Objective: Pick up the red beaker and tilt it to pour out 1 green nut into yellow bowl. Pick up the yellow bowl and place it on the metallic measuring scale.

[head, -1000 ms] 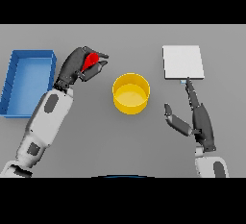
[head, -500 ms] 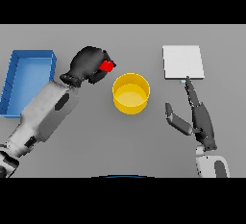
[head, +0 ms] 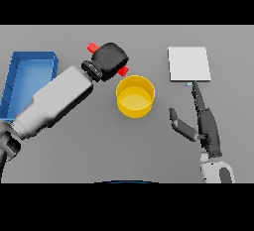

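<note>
Left hand (head: 111,59) now raised, tilting red beaker (head: 93,47) beside yellow bowl (head: 135,96)

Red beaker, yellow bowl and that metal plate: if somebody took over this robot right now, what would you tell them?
Left hand: shut on the red beaker, tilted beside the rim of the round yellow bowl.
Right hand: open, idle, just below the square metallic measuring scale.
Done: beaker picked up and tilted.
No green nut shows in the bowl.
Left: finish the pour, then put the bowl on the scale.
Blue rectangular tray sits at far left.
</note>
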### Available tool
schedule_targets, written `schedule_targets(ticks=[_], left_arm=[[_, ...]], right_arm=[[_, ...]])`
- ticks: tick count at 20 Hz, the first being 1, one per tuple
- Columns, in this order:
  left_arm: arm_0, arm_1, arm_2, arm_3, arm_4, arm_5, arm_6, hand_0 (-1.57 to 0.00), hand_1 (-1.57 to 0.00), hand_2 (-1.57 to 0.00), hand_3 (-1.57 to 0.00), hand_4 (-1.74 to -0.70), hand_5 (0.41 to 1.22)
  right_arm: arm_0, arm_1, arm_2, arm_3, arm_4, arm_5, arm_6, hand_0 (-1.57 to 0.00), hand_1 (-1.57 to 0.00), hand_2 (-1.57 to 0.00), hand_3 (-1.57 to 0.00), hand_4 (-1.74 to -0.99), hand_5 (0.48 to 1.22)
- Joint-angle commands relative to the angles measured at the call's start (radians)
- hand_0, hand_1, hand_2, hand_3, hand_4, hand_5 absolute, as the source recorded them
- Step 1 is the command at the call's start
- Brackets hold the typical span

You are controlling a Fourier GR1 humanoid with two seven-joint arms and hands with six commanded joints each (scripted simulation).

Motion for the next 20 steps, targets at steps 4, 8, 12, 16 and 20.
schedule_targets(ticks=[4,8,12,16,20], left_arm=[[-0.080,-0.025,-0.099,0.048,-0.043,-0.064,-0.025,-1.57,-1.57,-1.57,-1.57,-1.71,1.218],[-0.142,-0.025,-0.203,0.066,-0.107,-0.112,-0.018,-1.57,-1.57,-1.57,-1.57,-1.73,1.220],[-0.200,-0.035,-0.297,0.124,-0.158,-0.089,-0.074,-1.57,-1.57,-1.57,-1.57,-1.74,1.220],[-0.261,-0.039,-0.410,0.128,-0.229,-0.083,-0.100,-1.57,-1.57,-1.57,-1.57,-1.74,1.221],[-0.301,-0.072,-0.492,0.160,-0.269,-0.074,-0.092,-1.57,-1.57,-1.57,-1.57,-1.73,1.221]], right_arm=[[-0.010,0.012,-0.001,0.005,0.002,-0.012,0.012,0.00,0.00,0.00,0.00,-1.198,0.650],[-0.014,0.003,-0.002,0.004,0.013,-0.016,-0.004,0.00,0.00,0.00,0.00,-1.191,0.649],[-0.014,0.009,-0.002,-0.005,0.012,-0.022,0.001,0.00,0.00,0.00,0.00,-1.180,0.630],[-0.021,-0.001,-0.013,0.009,0.002,-0.015,0.015,0.00,0.00,0.00,0.00,-1.164,0.625],[-0.024,-0.005,-0.003,0.009,0.033,-0.026,0.016,0.00,0.00,0.00,0.00,-1.157,0.629]])
